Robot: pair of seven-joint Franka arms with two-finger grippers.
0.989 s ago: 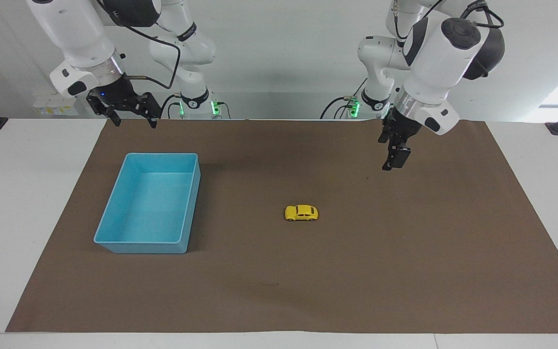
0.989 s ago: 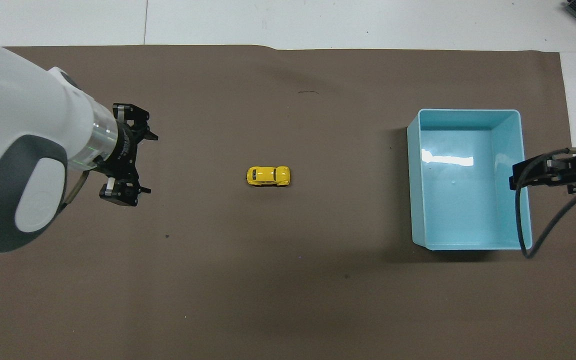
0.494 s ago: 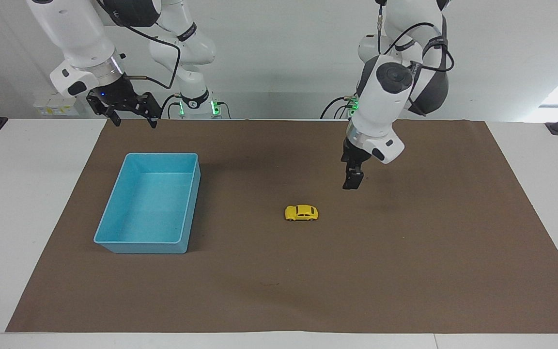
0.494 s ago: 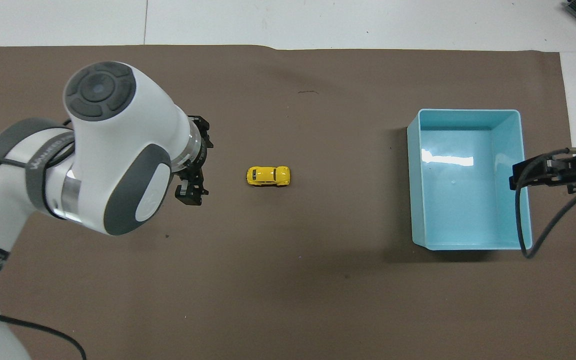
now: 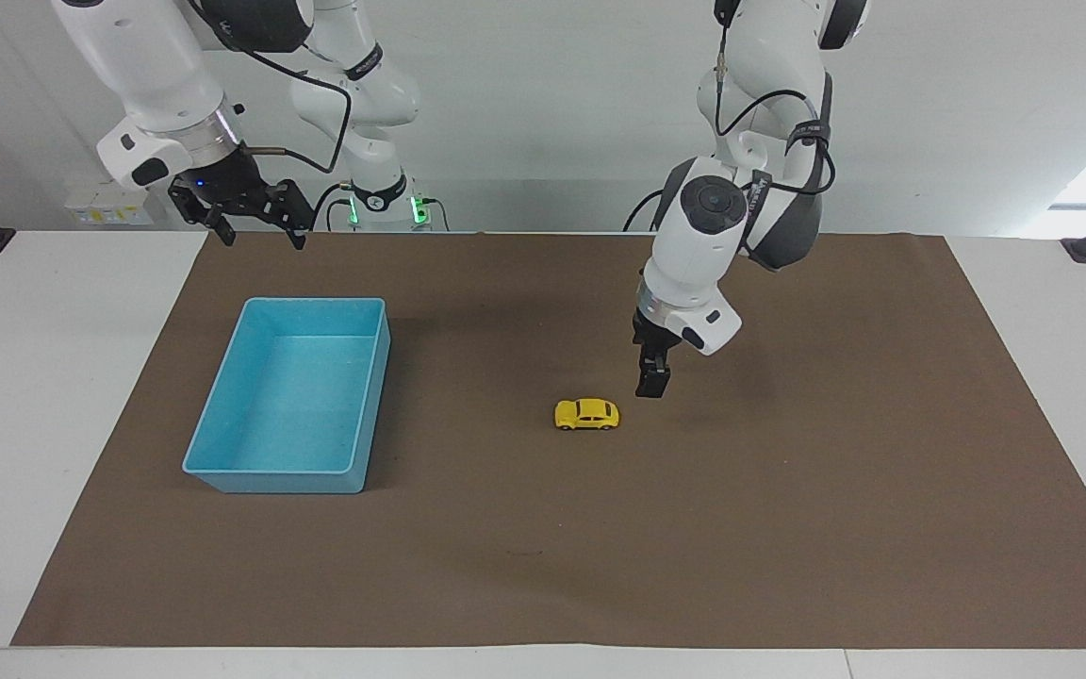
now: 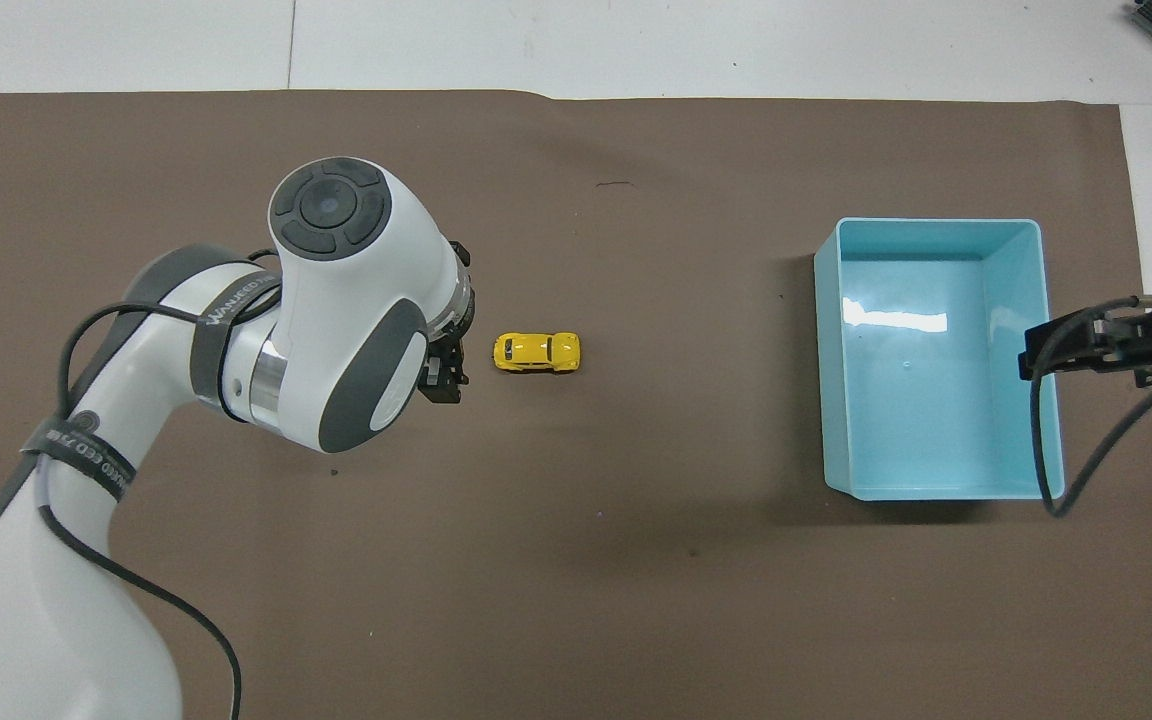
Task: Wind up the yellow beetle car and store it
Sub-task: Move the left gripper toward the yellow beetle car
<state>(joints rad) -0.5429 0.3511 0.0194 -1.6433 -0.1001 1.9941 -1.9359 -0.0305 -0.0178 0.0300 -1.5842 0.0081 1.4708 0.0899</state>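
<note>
The yellow beetle car (image 5: 586,414) stands on its wheels on the brown mat, near the middle; it also shows in the overhead view (image 6: 537,352). My left gripper (image 5: 652,383) hangs low over the mat just beside the car, toward the left arm's end, fingers pointing down, open and empty. It does not touch the car. In the overhead view the wrist hides most of it and one finger (image 6: 443,380) shows. My right gripper (image 5: 258,231) waits, open and empty, in the air by the mat's edge at the right arm's end.
An empty blue bin (image 5: 274,481) stands on the mat toward the right arm's end, well apart from the car; it also shows in the overhead view (image 6: 936,492). The brown mat (image 5: 788,528) covers most of the white table.
My left arm has swung in from the left arm's end and come down, bringing its gripper close beside the car. The car, the bin and the right arm have not moved.
</note>
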